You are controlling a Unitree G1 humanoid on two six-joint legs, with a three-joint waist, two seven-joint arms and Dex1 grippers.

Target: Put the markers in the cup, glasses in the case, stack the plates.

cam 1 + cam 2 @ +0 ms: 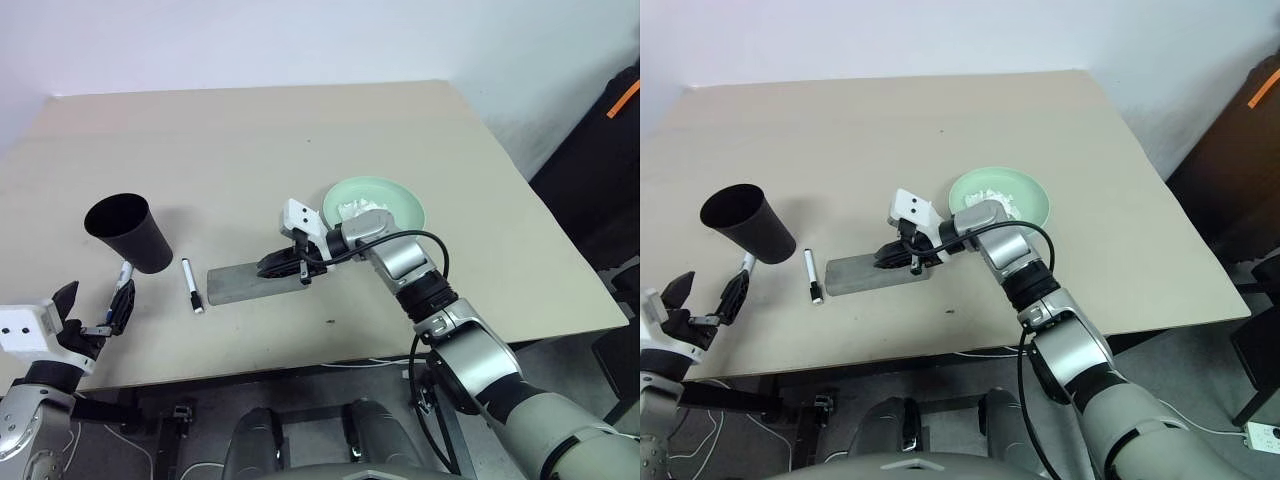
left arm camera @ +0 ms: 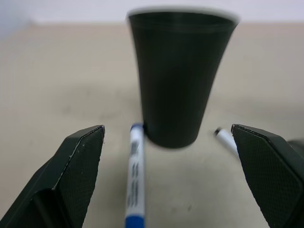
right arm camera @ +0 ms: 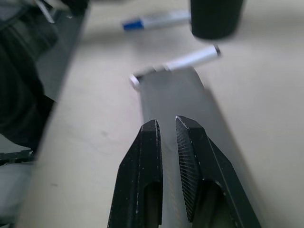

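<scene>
Beige desk [image 1: 300, 140] carries one black cup [image 1: 128, 231], two markers, blue-capped [image 1: 122, 277] at its 6 o'clock, black-capped [image 1: 191, 284] at 4; one grey case [image 1: 235, 283]; one mint plate [image 1: 400, 200] holding tissue [image 1: 352, 208]. Left gripper [image 1: 92, 312] gapes empty; right gripper [image 1: 282, 265], nearly closed, hovers over the case.

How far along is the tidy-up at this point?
Nothing looks finished. The blue-capped marker and black-capped marker lie beside the cup. In hand: the open left gripper faces the blue-capped marker, and the shut right gripper hovers over the case. The green plate holds tissue; stacking and the glasses cannot be judged.
</scene>
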